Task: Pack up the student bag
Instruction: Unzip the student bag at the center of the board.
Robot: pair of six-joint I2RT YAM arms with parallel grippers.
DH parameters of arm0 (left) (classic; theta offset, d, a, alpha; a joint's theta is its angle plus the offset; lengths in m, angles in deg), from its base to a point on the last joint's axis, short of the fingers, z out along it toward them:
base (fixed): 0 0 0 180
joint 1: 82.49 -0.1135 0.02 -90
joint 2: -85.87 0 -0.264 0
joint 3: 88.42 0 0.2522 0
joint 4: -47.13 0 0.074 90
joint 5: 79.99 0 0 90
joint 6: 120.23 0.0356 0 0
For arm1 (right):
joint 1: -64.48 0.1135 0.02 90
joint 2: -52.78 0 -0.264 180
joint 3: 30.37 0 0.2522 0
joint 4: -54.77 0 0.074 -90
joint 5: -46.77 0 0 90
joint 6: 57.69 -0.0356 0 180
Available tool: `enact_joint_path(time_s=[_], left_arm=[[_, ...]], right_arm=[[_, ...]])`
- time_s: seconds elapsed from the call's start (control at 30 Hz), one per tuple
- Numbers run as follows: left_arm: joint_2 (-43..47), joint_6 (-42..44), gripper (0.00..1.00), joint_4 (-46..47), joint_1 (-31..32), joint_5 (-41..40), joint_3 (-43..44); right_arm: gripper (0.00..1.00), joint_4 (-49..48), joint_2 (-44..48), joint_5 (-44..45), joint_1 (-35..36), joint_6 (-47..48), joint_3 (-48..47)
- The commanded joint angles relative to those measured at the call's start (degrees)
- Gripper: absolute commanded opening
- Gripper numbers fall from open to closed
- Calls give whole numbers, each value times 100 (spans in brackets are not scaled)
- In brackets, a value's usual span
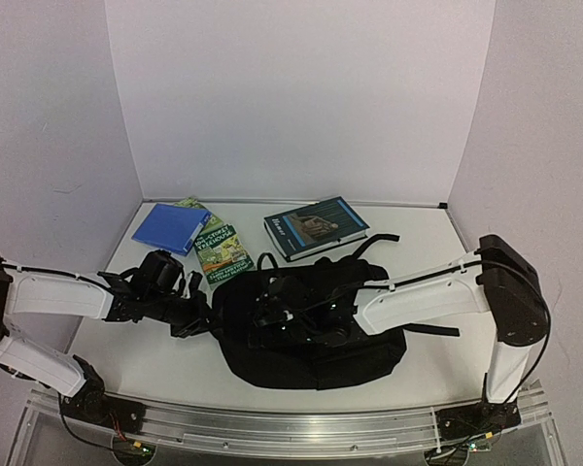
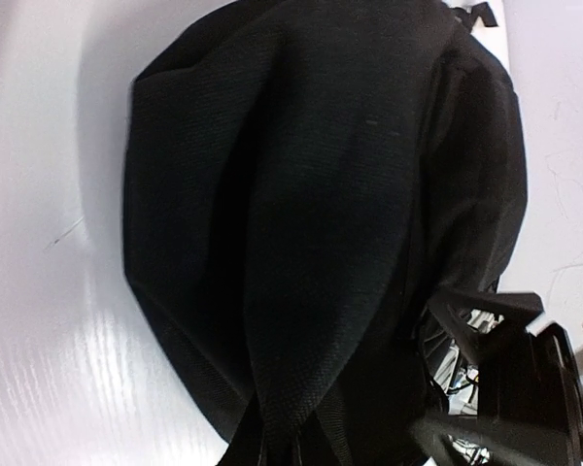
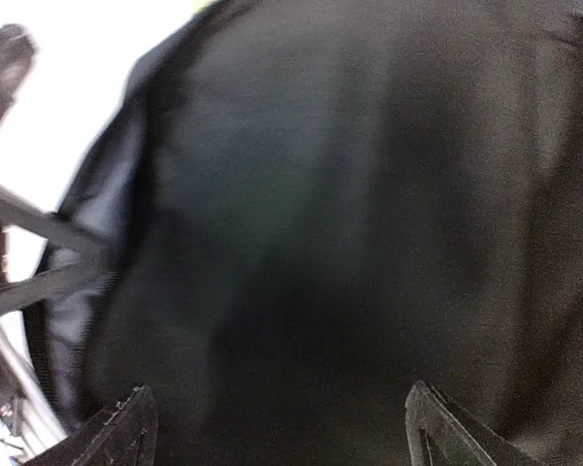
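- progress first: i judge the job barely begun. the blue folder (image 1: pixel 172 226), the green book (image 1: pixel 220 249) and the dark book (image 1: pixel 316 227) all lie out on the table (image 1: pixel 146 359), at the far side, none of them in the bag.
- the student bag (image 1: pixel 311 330) lies flat in the middle of the table toward the near edge, between my two arms, with its straps trailing toward the far side and to the right. the green book's near corner sits just beside the bag's top left edge. the dark book is near its far edge.
- i cannot tell from any view whether a zipper is undone or a compartment is open. the wrist cameras show only black fabric.
- left gripper (image 1: pixel 196 313): closed right down at the bag's left edge. in its wrist view a ridge of fabric runs to the bottom of the frame, which i read as a fold pinched between the fingers. the fingertips themselves just show at the bottom edge.
- right gripper (image 3: pixel 282 437): spread wide over the bag's top face, both fingertips (image 3: pixel 126 427) showing with nothing between them but the fabric below. it has hold of nothing.
- left to do, as i see it: get the bag open, then load all three items and close it.
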Motion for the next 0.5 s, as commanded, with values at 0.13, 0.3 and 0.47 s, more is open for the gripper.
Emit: enact_joint_path(time_s=[0.13,0.3,0.47], left_arm=[[323,-354,7,-700,2,-519,-257],[201,-362,7,-723,2,-514,-272],[-83,-352,5,-569,2,-426,-309]], right_arm=[[86,117,-713,140,313,448,-827],[86,342,-1125,477,348,364,-1153],[87,498,-1519,773,348,472,-1642]])
